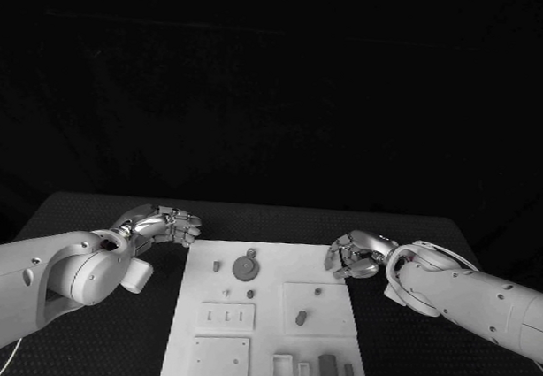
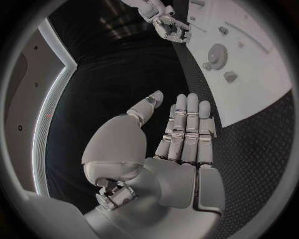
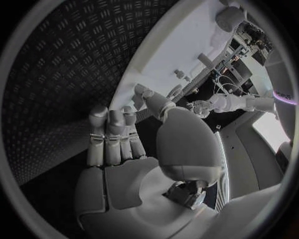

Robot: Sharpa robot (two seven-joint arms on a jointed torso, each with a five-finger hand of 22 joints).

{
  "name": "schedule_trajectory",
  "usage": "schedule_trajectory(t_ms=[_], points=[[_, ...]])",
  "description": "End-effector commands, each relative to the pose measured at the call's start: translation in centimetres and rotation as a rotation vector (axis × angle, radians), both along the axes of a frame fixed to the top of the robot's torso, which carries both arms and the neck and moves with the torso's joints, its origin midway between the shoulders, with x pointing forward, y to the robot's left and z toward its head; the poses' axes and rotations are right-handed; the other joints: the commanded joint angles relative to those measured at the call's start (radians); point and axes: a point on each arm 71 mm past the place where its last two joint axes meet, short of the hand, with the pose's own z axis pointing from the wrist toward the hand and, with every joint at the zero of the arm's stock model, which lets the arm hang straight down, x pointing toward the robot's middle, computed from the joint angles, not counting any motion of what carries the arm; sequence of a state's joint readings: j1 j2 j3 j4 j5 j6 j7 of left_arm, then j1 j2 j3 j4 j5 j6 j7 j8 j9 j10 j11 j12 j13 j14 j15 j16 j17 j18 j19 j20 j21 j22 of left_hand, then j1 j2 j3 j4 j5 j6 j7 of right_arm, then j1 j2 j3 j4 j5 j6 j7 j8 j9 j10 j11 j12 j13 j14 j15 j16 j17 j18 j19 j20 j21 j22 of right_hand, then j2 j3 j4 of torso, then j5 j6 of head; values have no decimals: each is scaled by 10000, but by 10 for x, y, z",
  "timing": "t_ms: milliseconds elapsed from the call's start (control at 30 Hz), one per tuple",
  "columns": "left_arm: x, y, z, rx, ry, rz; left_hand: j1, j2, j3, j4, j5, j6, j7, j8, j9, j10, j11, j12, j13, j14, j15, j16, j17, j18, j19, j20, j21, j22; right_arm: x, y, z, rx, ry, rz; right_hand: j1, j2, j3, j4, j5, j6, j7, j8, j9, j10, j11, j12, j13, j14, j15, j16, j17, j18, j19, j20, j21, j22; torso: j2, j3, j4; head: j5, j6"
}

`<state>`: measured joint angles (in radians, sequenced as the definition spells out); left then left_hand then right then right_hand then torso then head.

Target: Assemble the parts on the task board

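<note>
You've got a black table w/ a raised diamond tread, plain to see in both wrist views; behind its far edge the room is dark, nothing readable there.

The task board lies mid-table, long side running from the far part of the table toward the near edge. On its far end sits a round part w/ a small tab, plus a couple of small parts beside it. Mid-board, a small oval part lies in a square recess, w/ a slotted block on the left side of it. Near end: a dark bar-shaped part and a thinner one just beside it, next to open rectangular frames.

Left hand is off the board, over bare table just beside the board's far-left corner. In the left wrist view the fingers lie straight and pressed side by side, thumb apart, nothing in the palm.

Right hand is at the board's far-right corner, at its edge; can't tell if it touches. In the right wrist view its fingers are extended and close together, thumb set off, holding nothing.
</note>
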<state>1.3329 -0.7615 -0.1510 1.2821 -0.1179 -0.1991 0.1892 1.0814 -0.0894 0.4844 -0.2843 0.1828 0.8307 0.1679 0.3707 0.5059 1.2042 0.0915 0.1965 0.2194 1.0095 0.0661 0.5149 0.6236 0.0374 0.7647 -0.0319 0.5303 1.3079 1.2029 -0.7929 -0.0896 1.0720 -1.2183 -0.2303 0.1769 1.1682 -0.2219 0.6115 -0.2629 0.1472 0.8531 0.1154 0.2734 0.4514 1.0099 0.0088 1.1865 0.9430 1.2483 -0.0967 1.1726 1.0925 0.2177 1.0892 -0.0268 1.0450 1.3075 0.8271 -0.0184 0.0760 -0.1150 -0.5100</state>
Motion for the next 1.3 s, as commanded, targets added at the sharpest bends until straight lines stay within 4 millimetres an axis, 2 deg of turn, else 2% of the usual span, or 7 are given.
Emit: schedule_trajectory(t_ms=[33,233,367,733,833,1300], points=[[0,-2,1,-41,-29,-197,-53,-25,-67,17,-49,7,38,-62,17,-33,29,-60,16,33,12,-33,16,101,-38,-3,32,119,-4,4,-9,-154,221,266,106,21,138,-3,-53,65,-36,46,-8,7,-79,52,-22,-18,-90,22,19,441,68,36,31,117,-3,-1,20,9,-14],[0,-2,0,-27,0,-183,-67,-4,-69,30,-50,3,42,-70,25,-40,34,-65,22,36,12,-36,21,100,-34,-2,33,118,-3,6,-9,-105,122,241,44,28,302,64,-187,118,-48,79,-4,31,-89,70,-41,0,-101,36,29,441,102,38,52,123,4,0,-1,64,-22],[0,-3,0,-31,2,-204,-77,8,-70,37,-53,2,44,-74,29,-42,35,-67,25,37,12,-38,24,100,-32,-2,34,117,-2,7,-9,-97,70,224,-68,14,338,147,-254,57,-50,50,-23,41,-93,78,-53,10,-106,43,34,441,123,35,66,126,5,-10,5,61,-20],[0,-3,0,-26,41,-221,-151,36,-89,76,-69,-14,54,-100,48,-57,42,-79,42,40,14,-49,38,98,-29,-1,35,113,0,12,-9,3,-69,194,-180,59,458,325,-286,94,-22,80,-24,66,-71,97,-77,32,-91,49,41,441,157,10,80,124,1,-5,18,57,-90],[-1,-3,0,-28,51,-237,-156,39,-90,79,-69,-15,55,-103,50,-60,43,-81,44,39,14,-50,39,98,-29,-1,34,113,0,12,-11,-36,-65,199,-198,80,487,363,-302,138,-11,106,-16,72,-61,104,-82,38,-81,53,44,441,163,3,84,124,0,-3,5,63,-107],[-1,-3,0,-22,71,-241,-172,43,-91,86,-70,-23,58,-113,57,-67,45,-86,49,38,14,-56,44,99,-30,-2,34,112,0,12,-11,-37,-70,189,-255,161,636,493,-438,972,33,511,143,107,-19,159,-121,90,-38,74,63,441,195,-44,129,137,-8,-9,0,96,-128]])
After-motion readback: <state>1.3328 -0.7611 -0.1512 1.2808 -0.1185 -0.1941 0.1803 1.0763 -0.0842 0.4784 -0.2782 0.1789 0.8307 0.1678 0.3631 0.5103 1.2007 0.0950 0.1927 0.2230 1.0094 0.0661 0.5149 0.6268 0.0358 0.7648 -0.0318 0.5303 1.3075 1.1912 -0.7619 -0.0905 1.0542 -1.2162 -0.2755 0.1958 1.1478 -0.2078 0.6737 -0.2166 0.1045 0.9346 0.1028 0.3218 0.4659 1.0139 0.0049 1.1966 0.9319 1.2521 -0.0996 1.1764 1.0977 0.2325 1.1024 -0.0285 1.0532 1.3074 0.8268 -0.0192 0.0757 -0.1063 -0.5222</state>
